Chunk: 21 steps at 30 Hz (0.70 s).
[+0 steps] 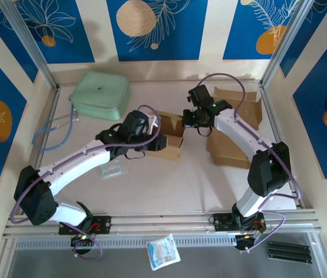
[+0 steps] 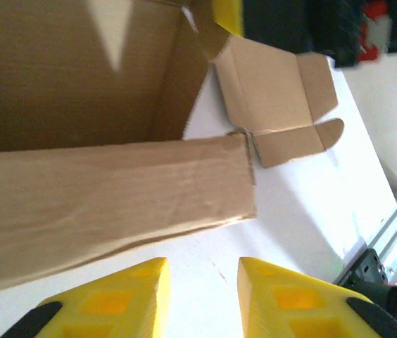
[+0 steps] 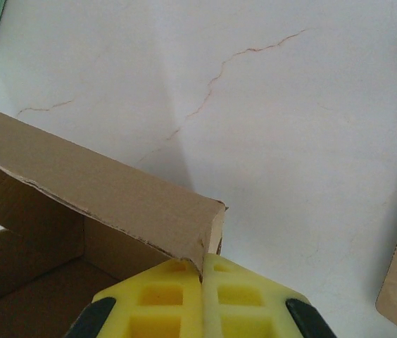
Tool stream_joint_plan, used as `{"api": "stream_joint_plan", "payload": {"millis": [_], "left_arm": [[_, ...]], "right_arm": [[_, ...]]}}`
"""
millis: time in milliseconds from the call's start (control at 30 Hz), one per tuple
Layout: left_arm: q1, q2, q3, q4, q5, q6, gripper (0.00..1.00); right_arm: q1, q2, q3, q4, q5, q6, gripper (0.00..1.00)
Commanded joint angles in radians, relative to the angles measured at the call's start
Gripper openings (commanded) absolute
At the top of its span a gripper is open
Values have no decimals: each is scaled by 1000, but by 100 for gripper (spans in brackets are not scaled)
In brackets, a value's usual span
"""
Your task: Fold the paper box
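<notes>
**Top external view: two grippers meet at the paper box**

Top external view has the paper box [image 1: 172, 149] sitting open at the top, right between the two grippers.

The right gripper [image 1: 197, 124] is at one side of the box. In the right wrist view, its yellow pads [image 3: 163, 299] are squeezed tight on the top edge of a box wall, at a corner. I think it pinches there so the box cannot slide while the other arm works.

The left gripper [image 1: 159, 143] is at the other side. In the left wrist view, its yellow fingers [image 2: 124, 299] stand a little apart with nothing between them. A long brown wall of the box lies just past the fingertips, not touching them. Past that wall, a flap [image 2: 276, 91] with a small tab lies flat on the white table [image 2: 311, 211]. I think this gripper is ready to push or grab the wall and fold it.

Flat cardboard sheets [image 1: 233, 152] lie behind the right gripper, maybe waiting their turn.

I cannot read any words. The green pouch [image 1: 100, 95], well away from the left gripper, has a tiny mark, too small to read.
</notes>
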Motion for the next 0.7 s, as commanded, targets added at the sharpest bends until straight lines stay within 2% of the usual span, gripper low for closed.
{"api": "stream_joint_plan", "payload": {"millis": [0,233,467,667], "left_arm": [[-19,26,-34,105,-44,-74,30],[-22,104,-59,204,-39,-25,28],[-22,136,-39,216,-109,-15,28],[-19,147,-34,213,-124,-14,28]], "right_arm": [[12,1,30,-16,-1,-1,1],[17,1,40,-35,-12,17,1],[18,1,65,-65,-56,50,2],[8,5,88,-100,-106,83,2]]}}
